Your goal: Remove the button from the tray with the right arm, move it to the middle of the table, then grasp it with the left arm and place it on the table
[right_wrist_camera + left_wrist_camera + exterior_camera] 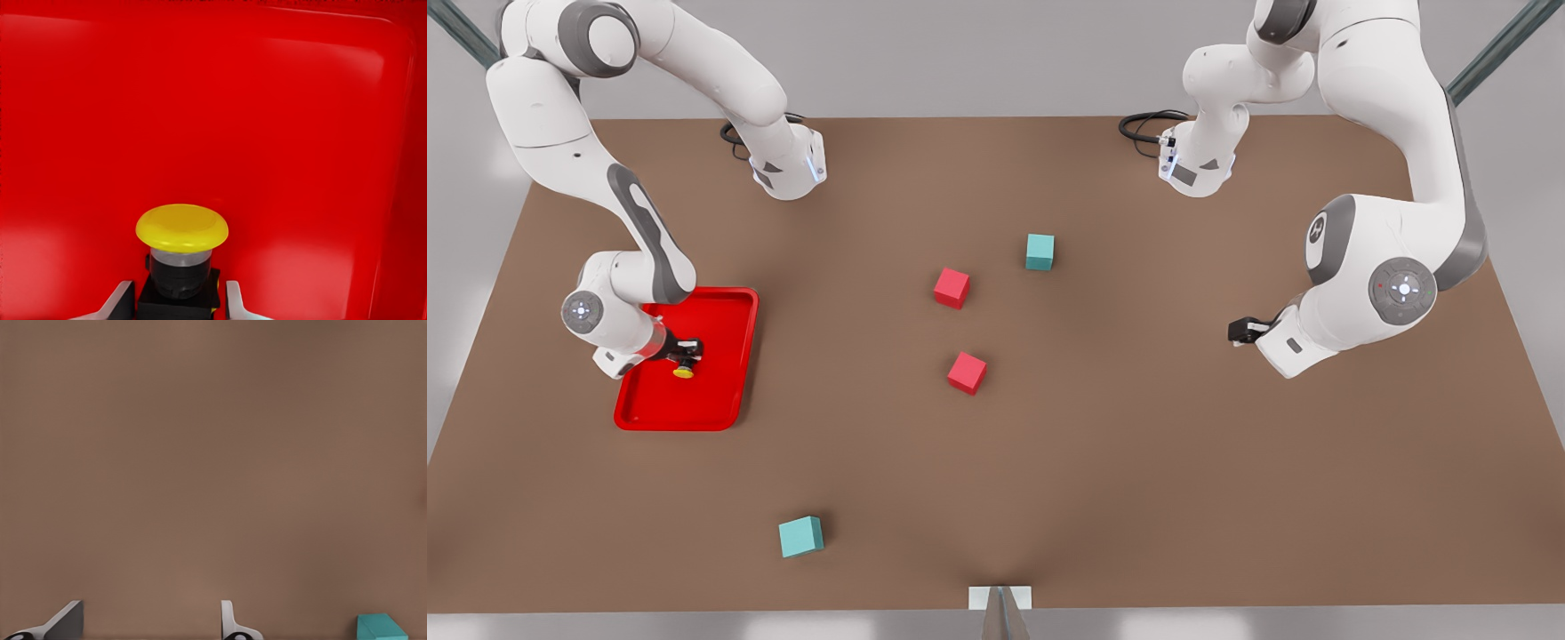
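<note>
The button (684,369), a yellow dome on a small black body, stands in the red tray (694,413) at the front view's left. My right gripper (687,349) reaches into the tray and is shut on the button. In the right wrist view its fingers (121,301) press both sides of the button's (181,230) black body over the tray floor (200,120). Whether the button is lifted off the floor cannot be told. My left gripper (1238,331) waits at the front view's right, low over the brown table (1138,462). It stands open (150,610) with nothing in it.
Two red cubes (951,288) (967,372) and a teal cube (1040,252) lie near the table's middle. Another teal cube (800,536) sits near the front edge. A teal cube's corner (380,627) shows beside the left gripper in its wrist view.
</note>
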Action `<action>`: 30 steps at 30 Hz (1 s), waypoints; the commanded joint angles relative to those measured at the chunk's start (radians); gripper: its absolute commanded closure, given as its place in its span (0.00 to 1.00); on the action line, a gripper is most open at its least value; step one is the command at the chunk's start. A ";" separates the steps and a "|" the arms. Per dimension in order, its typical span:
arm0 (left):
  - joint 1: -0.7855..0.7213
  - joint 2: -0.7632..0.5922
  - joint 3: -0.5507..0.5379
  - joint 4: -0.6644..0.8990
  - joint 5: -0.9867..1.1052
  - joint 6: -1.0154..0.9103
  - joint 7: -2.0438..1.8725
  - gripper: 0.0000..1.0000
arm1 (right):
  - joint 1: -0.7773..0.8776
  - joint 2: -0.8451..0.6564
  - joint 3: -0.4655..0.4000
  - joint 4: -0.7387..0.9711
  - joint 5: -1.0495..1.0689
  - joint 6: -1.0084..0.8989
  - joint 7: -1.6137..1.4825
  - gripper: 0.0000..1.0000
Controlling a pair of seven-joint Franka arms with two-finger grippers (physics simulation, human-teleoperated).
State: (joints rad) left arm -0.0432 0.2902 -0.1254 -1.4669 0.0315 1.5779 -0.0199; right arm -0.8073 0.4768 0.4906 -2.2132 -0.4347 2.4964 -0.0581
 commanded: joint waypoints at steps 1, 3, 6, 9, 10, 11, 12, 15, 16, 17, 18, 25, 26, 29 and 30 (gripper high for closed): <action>0.000 -0.002 0.000 0.000 0.001 0.005 -0.002 0.00 | 0.002 0.008 0.000 0.001 0.001 0.013 0.006 0.39; 0.000 0.000 0.000 0.000 0.001 0.005 0.000 0.00 | 0.002 0.008 0.000 0.001 0.001 0.013 0.008 0.41; 0.002 0.000 0.000 0.000 0.001 0.005 0.000 0.00 | -0.001 0.006 0.000 0.001 0.002 0.013 0.009 0.47; 0.003 0.001 0.000 0.000 0.001 0.007 0.000 0.00 | -0.003 0.005 0.000 0.001 0.002 0.013 0.011 0.57; 0.003 0.001 0.000 0.000 0.001 0.005 0.000 0.00 | -0.001 0.005 0.000 0.001 0.004 0.013 0.012 0.59; 0.003 0.001 0.000 0.000 0.001 0.005 0.000 0.00 | -0.003 0.005 0.000 0.001 0.005 0.016 0.012 0.63; 0.002 0.000 0.000 0.000 0.001 0.005 0.000 0.00 | -0.003 0.003 0.002 0.001 0.005 0.016 0.012 0.63; 0.003 0.000 0.000 0.000 0.001 0.005 0.000 0.00 | 0.002 -0.040 0.003 0.006 0.036 -0.007 0.009 0.62; 0.003 0.000 0.000 0.000 0.001 0.005 -0.002 0.00 | -0.001 -0.073 0.029 0.007 0.050 -0.051 0.011 0.62; 0.003 0.000 0.000 0.000 0.001 0.005 0.000 0.00 | 0.002 -0.089 0.037 0.009 0.082 -0.059 0.009 0.62; 0.003 0.000 0.000 0.000 0.001 0.005 0.000 0.00 | 0.013 -0.102 0.051 0.017 0.114 -0.083 0.011 0.62; 0.006 0.000 0.000 0.000 0.001 0.005 0.000 0.00 | 0.838 -0.087 -0.323 0.263 0.560 -0.246 0.222 0.61; 0.006 0.000 0.000 0.000 0.001 0.005 0.000 0.00 | 1.011 -0.064 -0.437 0.311 0.629 -0.272 0.276 0.61; 0.006 0.001 0.000 0.000 0.001 0.005 0.000 0.00 | 1.486 0.046 -0.748 0.503 0.839 -0.395 0.440 0.61; 0.006 0.000 0.000 0.000 0.001 0.005 0.000 0.00 | 1.592 0.088 -0.811 0.572 0.892 -0.431 0.503 0.61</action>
State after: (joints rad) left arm -0.0368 0.2919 -0.1255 -1.4669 0.0316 1.5835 -0.0197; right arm 0.6814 0.5411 -0.2505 -1.6826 0.2906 2.2165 0.0396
